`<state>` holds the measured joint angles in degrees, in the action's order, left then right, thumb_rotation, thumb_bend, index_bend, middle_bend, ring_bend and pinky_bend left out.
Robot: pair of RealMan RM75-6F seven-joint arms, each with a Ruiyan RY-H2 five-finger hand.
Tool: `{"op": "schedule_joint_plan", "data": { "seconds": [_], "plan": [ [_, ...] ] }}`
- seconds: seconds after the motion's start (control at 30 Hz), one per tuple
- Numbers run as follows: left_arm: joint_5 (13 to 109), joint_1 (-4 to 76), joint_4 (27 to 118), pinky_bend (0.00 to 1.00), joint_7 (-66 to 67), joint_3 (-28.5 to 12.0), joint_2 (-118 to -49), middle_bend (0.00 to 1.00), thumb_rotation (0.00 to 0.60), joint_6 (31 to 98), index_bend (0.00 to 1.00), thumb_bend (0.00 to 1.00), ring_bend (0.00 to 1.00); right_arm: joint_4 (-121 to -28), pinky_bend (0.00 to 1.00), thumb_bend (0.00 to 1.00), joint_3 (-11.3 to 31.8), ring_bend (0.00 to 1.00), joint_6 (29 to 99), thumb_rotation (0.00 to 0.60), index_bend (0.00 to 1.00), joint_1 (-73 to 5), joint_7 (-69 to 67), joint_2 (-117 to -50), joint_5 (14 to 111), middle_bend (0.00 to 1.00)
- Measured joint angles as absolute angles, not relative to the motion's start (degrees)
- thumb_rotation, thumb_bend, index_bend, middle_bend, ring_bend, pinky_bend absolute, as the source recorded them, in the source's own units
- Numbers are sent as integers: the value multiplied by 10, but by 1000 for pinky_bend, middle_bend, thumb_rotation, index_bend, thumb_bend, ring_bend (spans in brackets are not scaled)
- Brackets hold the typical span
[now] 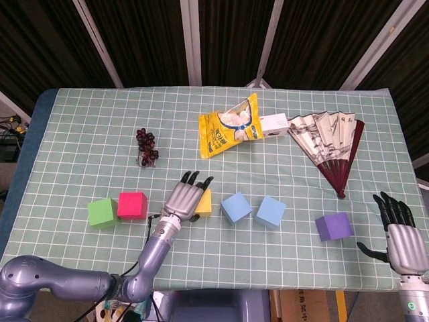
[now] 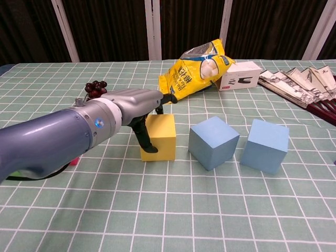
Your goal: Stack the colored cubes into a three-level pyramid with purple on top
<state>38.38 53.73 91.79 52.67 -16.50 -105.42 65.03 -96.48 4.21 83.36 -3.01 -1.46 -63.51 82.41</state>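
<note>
The yellow cube [image 1: 204, 202] [image 2: 160, 137] sits on the table under my left hand [image 1: 186, 197] [image 2: 137, 106]. The hand's fingers reach down behind the cube's far side, and the thumb [image 2: 145, 139] is at its front face. Left of it lie a pink cube [image 1: 132, 204] and a green cube [image 1: 102, 212]. Two blue cubes [image 1: 236, 207] [image 1: 271, 210] stand to the right, also seen in the chest view [image 2: 213, 142] [image 2: 268, 145]. The purple cube [image 1: 334, 227] rests alone near the front right. Beside it, my right hand [image 1: 399, 232] hovers with fingers spread, holding nothing.
A yellow snack bag [image 1: 230, 125] [image 2: 197, 68], a white box [image 1: 273, 124] and an open paper fan [image 1: 332, 144] lie at the back right. A bunch of dark grapes [image 1: 147, 146] [image 2: 95, 88] lies behind the left hand. The table's front edge is in front of the cube row.
</note>
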Motion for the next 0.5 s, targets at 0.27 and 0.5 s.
{"op": "schedule_joint_plan", "data": {
  "seconds": [0.27, 0.5],
  "plan": [
    [386, 563, 877, 0, 515, -183, -1060, 368, 600, 635, 0, 312, 0, -968, 0, 143, 43, 0, 828, 600, 0, -30, -23, -633, 817, 0],
    [368, 589, 836, 0, 517, -195, -1062, 367, 600, 608, 0, 312, 0, -971, 0, 142, 45, 0, 822, 600, 0, -32, -26, -632, 810, 0]
  ]
}}
